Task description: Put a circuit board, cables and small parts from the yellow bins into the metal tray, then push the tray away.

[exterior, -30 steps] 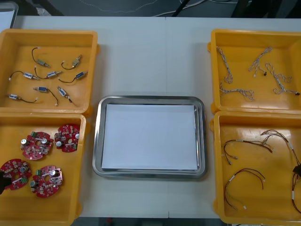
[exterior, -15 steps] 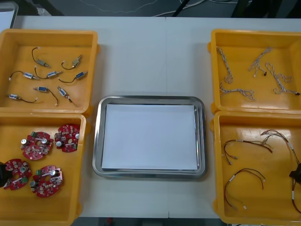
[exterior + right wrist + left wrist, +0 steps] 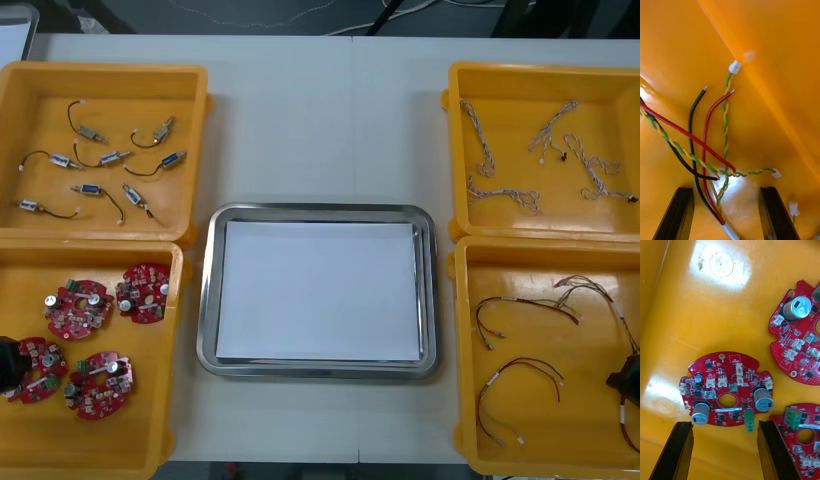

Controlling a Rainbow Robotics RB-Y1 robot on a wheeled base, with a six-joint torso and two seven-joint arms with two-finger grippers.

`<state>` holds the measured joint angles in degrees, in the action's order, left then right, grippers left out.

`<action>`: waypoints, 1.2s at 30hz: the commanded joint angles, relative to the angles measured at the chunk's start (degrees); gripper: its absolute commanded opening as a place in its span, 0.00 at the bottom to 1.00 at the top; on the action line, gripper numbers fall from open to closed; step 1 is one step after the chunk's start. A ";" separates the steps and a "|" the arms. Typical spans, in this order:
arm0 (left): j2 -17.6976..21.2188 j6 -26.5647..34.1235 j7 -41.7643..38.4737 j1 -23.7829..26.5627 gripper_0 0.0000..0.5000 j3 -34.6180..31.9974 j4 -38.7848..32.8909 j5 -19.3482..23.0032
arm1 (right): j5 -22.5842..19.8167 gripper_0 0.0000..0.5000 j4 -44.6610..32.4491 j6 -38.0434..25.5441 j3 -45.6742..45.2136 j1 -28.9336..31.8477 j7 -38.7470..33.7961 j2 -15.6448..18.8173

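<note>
Wide open: left gripper (image 3: pixel 724 423) above a round red circuit board (image 3: pixel 728 393), right gripper (image 3: pixel 726 189) above crossed red and black cables (image 3: pixel 706 127); risks lifting several tangled strands together.

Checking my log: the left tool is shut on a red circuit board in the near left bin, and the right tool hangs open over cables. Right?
Not quite. The left tool is open, not shut: the left wrist view shows its fingers standing apart, the red circuit board lying ungripped beyond them in the near left bin. The right tool does hang open over cables.
</note>
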<state>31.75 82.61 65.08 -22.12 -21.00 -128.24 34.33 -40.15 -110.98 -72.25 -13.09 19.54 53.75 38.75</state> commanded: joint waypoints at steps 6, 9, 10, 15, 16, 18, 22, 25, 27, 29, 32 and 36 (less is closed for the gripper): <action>-4.06 -1.22 -5.66 -0.46 1.00 0.97 -2.98 -3.12 | 0.77 0.44 0.15 0.44 0.96 0.33 2.41 -0.96; -4.85 -2.63 -5.22 -1.52 1.00 1.05 -3.42 -4.09 | 0.77 0.05 0.15 0.44 0.96 0.06 2.50 -0.96; -5.03 -2.98 -5.05 -1.69 1.00 1.14 -3.42 -4.27 | 0.77 0.02 0.15 0.44 0.87 -0.02 2.50 -0.96; -6.17 -4.21 -3.82 -2.40 1.00 1.32 -3.42 -5.67 | 0.42 0.00 0.15 0.44 0.87 -0.99 2.85 -0.96; -6.26 -4.48 -3.64 -2.57 1.00 1.32 -3.42 -5.85 | 0.42 0.00 -0.03 0.44 0.96 -1.08 2.85 -0.87; -6.44 -6.15 -2.41 -3.45 1.00 1.84 -3.42 -6.64 | 0.60 0.00 -0.38 0.01 0.96 -1.78 3.02 -0.87; -6.70 -7.38 -1.79 -4.42 1.00 2.64 -3.42 -7.52 | 0.86 0.00 -1.78 -2.10 0.52 -3.19 3.02 -0.87; -6.70 -7.55 -0.92 -4.95 1.00 2.72 -3.33 -7.61 | 0.95 0.00 -2.93 -5.00 -0.01 -4.60 3.02 -0.87; -6.70 -8.26 0.58 -5.74 1.00 2.72 -3.25 -7.34 | 1.04 0.00 -4.07 -7.82 -0.27 -5.91 3.02 -0.87; -6.70 -9.05 0.84 -6.26 1.00 2.72 -3.16 -7.34 | 1.39 0.00 -4.95 -9.66 -0.36 -6.70 3.02 -0.87; -6.61 -9.40 1.28 -6.70 1.00 2.90 -3.07 -7.61 | 1.92 0.00 -6.00 -11.42 -0.36 -7.85 3.02 -0.87; -6.70 -9.57 1.55 -6.79 1.00 3.16 -2.72 -7.61 | 2.71 0.00 -6.44 -12.65 -0.19 -10.04 3.46 -0.87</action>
<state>26.03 73.85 60.97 -26.75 -18.82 -129.44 27.38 -38.31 -115.53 -84.13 -13.04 11.77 53.89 38.54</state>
